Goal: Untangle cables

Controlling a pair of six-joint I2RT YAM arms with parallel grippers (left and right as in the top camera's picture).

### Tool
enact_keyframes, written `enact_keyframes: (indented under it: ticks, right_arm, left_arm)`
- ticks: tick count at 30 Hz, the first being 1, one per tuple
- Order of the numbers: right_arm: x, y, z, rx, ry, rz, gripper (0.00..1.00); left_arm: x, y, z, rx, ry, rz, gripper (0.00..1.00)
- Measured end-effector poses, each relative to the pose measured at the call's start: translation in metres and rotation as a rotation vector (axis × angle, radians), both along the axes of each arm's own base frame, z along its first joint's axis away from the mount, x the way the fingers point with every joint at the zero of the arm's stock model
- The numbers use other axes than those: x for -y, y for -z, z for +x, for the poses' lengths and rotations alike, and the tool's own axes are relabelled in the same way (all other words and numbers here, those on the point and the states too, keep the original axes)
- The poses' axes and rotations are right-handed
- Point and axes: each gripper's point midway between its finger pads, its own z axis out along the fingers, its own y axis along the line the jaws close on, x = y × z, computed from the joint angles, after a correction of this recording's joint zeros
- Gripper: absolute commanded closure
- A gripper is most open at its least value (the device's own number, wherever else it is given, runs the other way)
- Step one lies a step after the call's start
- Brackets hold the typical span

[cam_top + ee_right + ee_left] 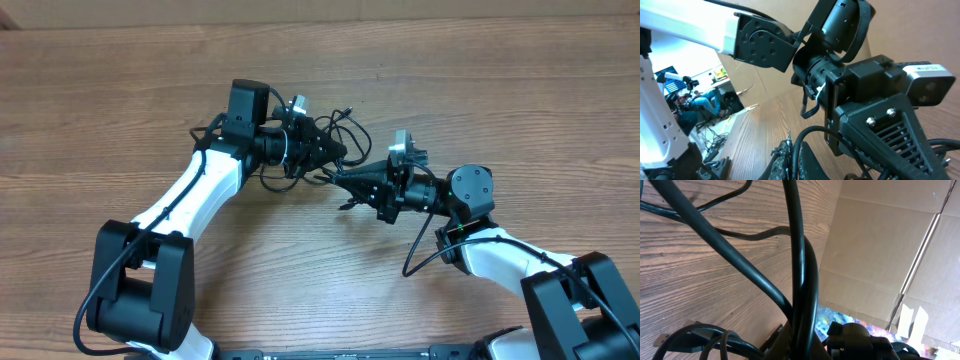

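The cables (343,124) are a bunch of thin black cords in loops at the middle of the table, between my two grippers. My left gripper (326,152) reaches in from the left and is shut on strands of the bunch. In the left wrist view, black cords (801,255) rise straight out of its closed jaws (803,336). My right gripper (341,178) comes in from the right, close beside the left one. In the right wrist view its fingertips (788,159) pinch one black cord (812,132) that arches up toward the left gripper's body (880,117).
The table is bare wood (120,90). A cardboard wall (300,10) stands along its far edge and fills the right side of the left wrist view (880,255). The right arm's own thick cable (420,250) hangs in a loop beside its wrist.
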Motion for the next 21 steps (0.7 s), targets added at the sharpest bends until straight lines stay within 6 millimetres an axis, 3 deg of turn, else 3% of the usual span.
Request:
enact_keyframes:
  ticks: [4, 11, 21]
  right_arm:
    - [0.004, 0.001, 0.008, 0.012, 0.043, -0.005, 0.96]
    - [0.031, 0.019, 0.036, -0.042, 0.174, -0.053, 0.96]
    - [0.021, 0.013, 0.019, -0.079, 0.075, -0.023, 0.96]
  left_arm:
    - [0.000, 0.000, 0.000, 0.007, 0.005, -0.001, 0.96]
    - [0.004, -0.007, -0.008, 0.019, 0.057, -0.045, 0.96]
    - [-0.003, 0.005, 0.005, 0.029, -0.021, 0.036, 0.95]
